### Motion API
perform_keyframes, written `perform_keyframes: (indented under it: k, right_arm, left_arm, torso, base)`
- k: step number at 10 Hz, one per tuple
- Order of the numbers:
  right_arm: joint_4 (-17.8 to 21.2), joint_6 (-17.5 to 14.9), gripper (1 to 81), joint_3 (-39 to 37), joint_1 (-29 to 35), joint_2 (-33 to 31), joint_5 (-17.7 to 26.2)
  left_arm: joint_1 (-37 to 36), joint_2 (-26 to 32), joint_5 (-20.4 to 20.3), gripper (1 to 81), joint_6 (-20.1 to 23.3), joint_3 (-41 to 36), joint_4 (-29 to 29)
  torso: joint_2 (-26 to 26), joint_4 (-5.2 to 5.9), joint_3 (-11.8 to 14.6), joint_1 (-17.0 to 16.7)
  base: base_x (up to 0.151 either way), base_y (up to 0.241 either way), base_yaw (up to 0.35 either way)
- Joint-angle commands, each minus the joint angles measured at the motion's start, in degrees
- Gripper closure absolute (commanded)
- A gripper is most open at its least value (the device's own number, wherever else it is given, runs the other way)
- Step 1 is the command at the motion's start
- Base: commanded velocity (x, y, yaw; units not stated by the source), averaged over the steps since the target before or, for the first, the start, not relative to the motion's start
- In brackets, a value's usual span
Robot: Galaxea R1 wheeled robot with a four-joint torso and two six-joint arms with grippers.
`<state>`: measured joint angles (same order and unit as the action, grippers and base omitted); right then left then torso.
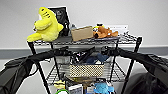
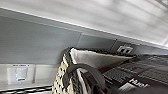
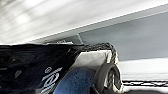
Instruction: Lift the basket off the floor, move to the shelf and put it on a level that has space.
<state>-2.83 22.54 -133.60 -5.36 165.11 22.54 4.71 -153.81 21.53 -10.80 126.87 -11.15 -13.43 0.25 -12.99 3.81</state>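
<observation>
My two arms reach forward from either side and meet at the basket (image 1: 86,70), which sits between my left fingers (image 1: 67,51) and my right fingers (image 1: 108,52), just under the shelf's (image 1: 135,47) top tier and over the level (image 1: 117,72) of silver-grey wire below. I cannot tell whether the basket rests on that level or hangs just above it. Whether my fingers on either side are spread or pinching the rim, I cannot tell either. Close to my left fingers I see the woven side and pale lining of the basket (image 2: 75,67); close to my right fingers, its dark braided rim (image 3: 100,47) and something blue inside. Above my fingers, on the top tier, stand a yellow plush (image 1: 46,25), a cardboard box (image 1: 82,33) and an orange plush (image 1: 105,32)
</observation>
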Motion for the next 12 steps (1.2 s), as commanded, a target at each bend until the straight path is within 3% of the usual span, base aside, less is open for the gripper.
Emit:
perform_keyframes:
  k: [1, 2, 3, 4, 8, 12]
  right_arm:
    - [-1.2, -0.4, 81.1, 0.4, 12.9, 0.0, -1.7]
    - [-1.3, -0.4, 81.1, 0.6, 12.9, 0.0, -1.6]
    - [-1.0, -0.3, 81.1, 1.2, 12.8, -0.4, -1.7]
    - [-0.9, -0.1, 1.0, 1.8, 12.5, -0.5, -1.7]
    - [-0.4, 0.2, 1.0, 2.7, 12.2, -1.5, -0.5]
    - [-0.2, 3.9, 1.0, 21.3, 9.0, -13.2, -2.1]
  left_arm:
    - [-12.8, 0.2, -2.9, 81.1, 0.4, -0.2, 1.3]
    - [-12.8, 0.3, -2.5, 81.1, 0.5, -0.7, 1.3]
    - [-12.8, 0.7, -2.3, 1.0, 0.5, -1.7, 1.3]
    - [-12.8, 1.2, -2.4, 1.0, 0.4, -2.7, 1.3]
    - [-12.1, 3.2, -2.3, 1.0, 0.4, -5.0, 0.9]
    - [-10.0, 11.4, -3.0, 1.0, 0.3, -17.8, 0.8]
  torso:
    - [0.0, 0.00, 0.0, 0.0]
    - [0.0, 0.00, 0.0, 0.0]
    - [0.0, 0.00, 0.0, 0.0]
    - [0.0, 0.00, 0.0, 0.0]
    - [0.0, 0.00, 0.0, 0.0]
    - [0.0, 0.00, 0.0, 0.0]
  base:
    - [0.000, 0.000, 0.000]
    - [0.000, 0.000, 0.000]
    - [0.000, 0.000, 0.000]
    - [0.000, 0.000, 0.000]
    - [0.000, 0.000, 0.000]
    - [0.000, 0.000, 0.000]
